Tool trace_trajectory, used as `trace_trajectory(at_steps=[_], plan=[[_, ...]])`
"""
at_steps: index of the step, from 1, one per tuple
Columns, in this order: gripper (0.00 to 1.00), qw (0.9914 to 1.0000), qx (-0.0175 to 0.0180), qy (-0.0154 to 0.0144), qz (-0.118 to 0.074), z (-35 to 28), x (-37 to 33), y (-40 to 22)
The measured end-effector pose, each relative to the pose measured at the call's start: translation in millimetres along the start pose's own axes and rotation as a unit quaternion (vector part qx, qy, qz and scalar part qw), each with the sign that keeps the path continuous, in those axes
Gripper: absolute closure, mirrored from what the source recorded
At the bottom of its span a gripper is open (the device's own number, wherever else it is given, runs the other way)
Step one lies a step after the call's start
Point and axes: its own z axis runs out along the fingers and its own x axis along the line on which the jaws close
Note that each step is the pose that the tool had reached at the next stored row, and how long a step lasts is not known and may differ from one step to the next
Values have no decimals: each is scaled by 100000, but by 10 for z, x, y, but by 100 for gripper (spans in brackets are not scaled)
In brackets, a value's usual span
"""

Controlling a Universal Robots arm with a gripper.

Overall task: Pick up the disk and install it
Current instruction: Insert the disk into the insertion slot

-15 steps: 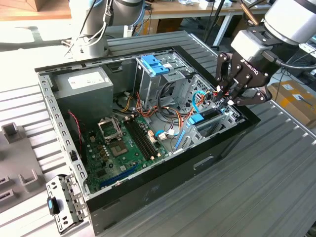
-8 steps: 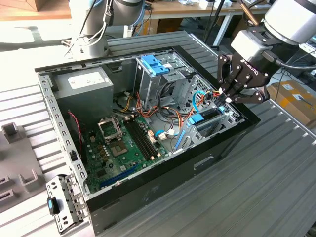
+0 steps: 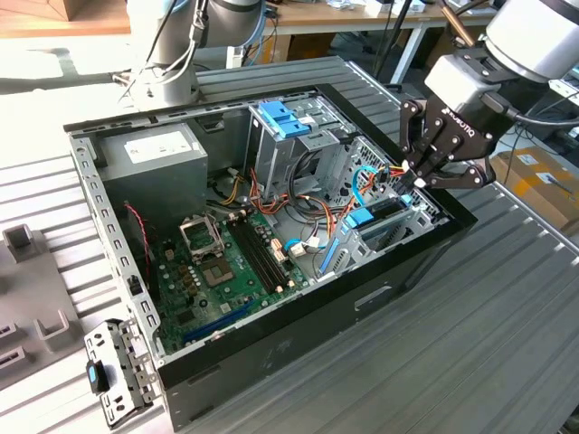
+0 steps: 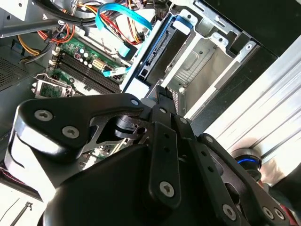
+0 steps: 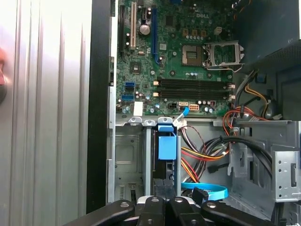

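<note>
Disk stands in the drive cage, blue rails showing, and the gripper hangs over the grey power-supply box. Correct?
Not quite. The gripper hangs over the drive cage where the disk stands, not over the power-supply box; the exterior view shows it.

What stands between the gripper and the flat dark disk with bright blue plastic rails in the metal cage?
Nothing visible does. The gripper hangs right above the dark blue-railed disk, which sits on edge in the metal drive cage. The flat blue cable lies beside it, not across.
</note>
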Motion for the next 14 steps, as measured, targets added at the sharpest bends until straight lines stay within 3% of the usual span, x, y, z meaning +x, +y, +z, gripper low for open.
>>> trace_trajectory(at_steps=[7, 14], plan=[[89, 100000, 1, 30, 5, -7, 0, -165], [89, 100000, -1, 73, 7, 0, 2, -279]])
